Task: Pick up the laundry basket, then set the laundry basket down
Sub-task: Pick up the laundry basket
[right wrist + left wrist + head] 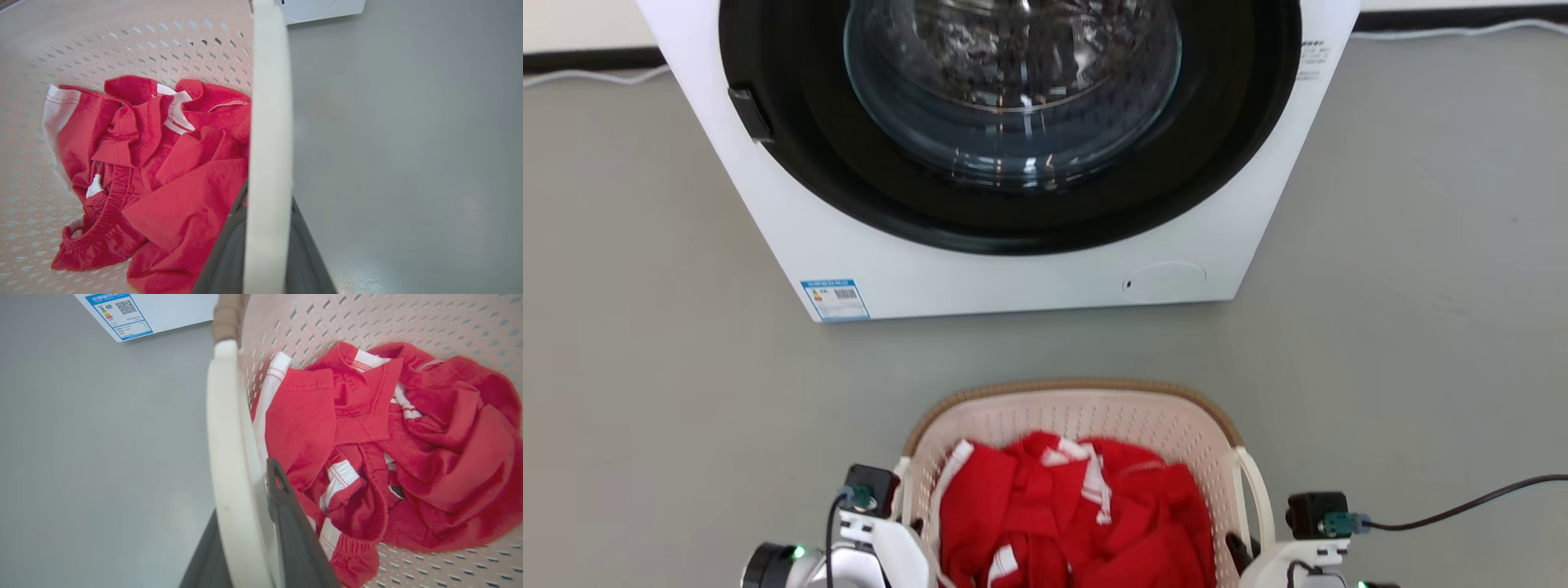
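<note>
Perforated cream-white plastic is forming the walls of the rounded-rectangular laundry basket point(1094, 412), which is showing at the bottom middle of the head view, between the two arms. It is sitting apart from the boxy white front-loading washer point(1013, 278) that is standing on the smooth grey floor point(645, 343) beyond it. A brown woven-look rim point(1078, 384) is running around the basket's far edge. Whether its base is touching the floor I cannot tell.

Inside, a crumpled red fabric garment with white stripes and a gathered elastic hem point(408, 449) is lying heaped against the slotted wall.

In the left wrist view the left gripper point(245, 490) is straddling the smooth white arched left handle point(226, 428). One dark matte finger point(294, 535) is pressing on the basket side and the other is lying against the outer side, so the jaws are standing narrow, clamped on the handle. In the right wrist view the right gripper point(268, 196) is doing likewise with the flat white right handle point(269, 102). Its dark fingers point(229, 253) are hugging both faces of the band, with the jaws narrow and holding it.

The washer's round glass door point(1013, 90) is sitting in a glossy black ring. A blue-edged label point(835, 300) is sticking to its lower left corner. A thin black cable point(1462, 505) is trailing across the floor from the right wrist.
</note>
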Tool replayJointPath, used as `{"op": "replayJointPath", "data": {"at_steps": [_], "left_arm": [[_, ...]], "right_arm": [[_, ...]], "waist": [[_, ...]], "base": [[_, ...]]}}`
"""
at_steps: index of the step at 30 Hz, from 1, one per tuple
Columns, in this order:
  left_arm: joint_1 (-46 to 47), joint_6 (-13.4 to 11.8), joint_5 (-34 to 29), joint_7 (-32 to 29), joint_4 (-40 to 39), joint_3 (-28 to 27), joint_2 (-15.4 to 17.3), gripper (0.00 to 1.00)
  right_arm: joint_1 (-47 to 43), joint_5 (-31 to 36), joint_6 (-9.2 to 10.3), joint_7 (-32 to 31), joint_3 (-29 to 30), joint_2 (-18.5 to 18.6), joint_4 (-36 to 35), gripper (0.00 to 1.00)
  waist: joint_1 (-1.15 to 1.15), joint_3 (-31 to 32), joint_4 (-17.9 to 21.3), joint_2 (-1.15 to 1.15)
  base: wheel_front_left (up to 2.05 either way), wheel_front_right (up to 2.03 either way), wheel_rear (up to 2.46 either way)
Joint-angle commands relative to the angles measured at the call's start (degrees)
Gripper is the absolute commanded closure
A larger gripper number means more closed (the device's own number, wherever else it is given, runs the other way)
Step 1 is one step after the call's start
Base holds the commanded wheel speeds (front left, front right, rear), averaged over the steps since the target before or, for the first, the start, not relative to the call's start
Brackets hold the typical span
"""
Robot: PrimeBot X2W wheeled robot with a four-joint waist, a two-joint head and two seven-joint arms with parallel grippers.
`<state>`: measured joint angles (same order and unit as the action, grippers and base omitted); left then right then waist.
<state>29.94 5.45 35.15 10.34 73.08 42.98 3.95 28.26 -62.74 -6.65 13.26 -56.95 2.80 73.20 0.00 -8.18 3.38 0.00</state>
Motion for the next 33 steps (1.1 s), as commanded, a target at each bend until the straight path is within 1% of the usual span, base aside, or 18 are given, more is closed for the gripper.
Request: {"op": "replayJointPath", "data": {"at_steps": [1, 11, 17, 33], "left_arm": [[-0.2, 0.3, -0.9, -0.9, -0.3, -0.2, 0.6, 1.00], [-1.2, 0.5, -0.2, -4.1, 0.1, 1.1, -0.5, 1.00], [-1.7, 0.7, 0.3, -6.2, 0.2, 1.8, -0.8, 1.00], [-2.5, 0.1, 2.4, -7.3, -0.4, 3.0, -1.1, 1.00]], "right_arm": [[-0.5, -0.7, -0.84, -0.2, -1.1, 0.1, 0.1, 1.00], [-0.9, -2.8, -0.84, -2.9, -3.1, 0.1, 0.7, 1.00], [-2.1, -2.3, -0.84, -5.2, -3.0, 0.1, 0.7, 1.00], [-3.4, 4.7, -0.84, -6.9, 4.1, 0.1, 0.8, 1.00]], "waist": [[0.00, 1.2, 0.0, 0.00], [0.00, 3.3, 0.3, 0.00], [0.00, 4.5, 0.9, 0.00], [0.00, 6.6, 1.2, 0.00]], "base": [[0.00, 0.00, 0.00], [0.00, 0.00, 0.00], [0.00, 0.00, 0.00], [0.00, 0.00, 0.00]]}}
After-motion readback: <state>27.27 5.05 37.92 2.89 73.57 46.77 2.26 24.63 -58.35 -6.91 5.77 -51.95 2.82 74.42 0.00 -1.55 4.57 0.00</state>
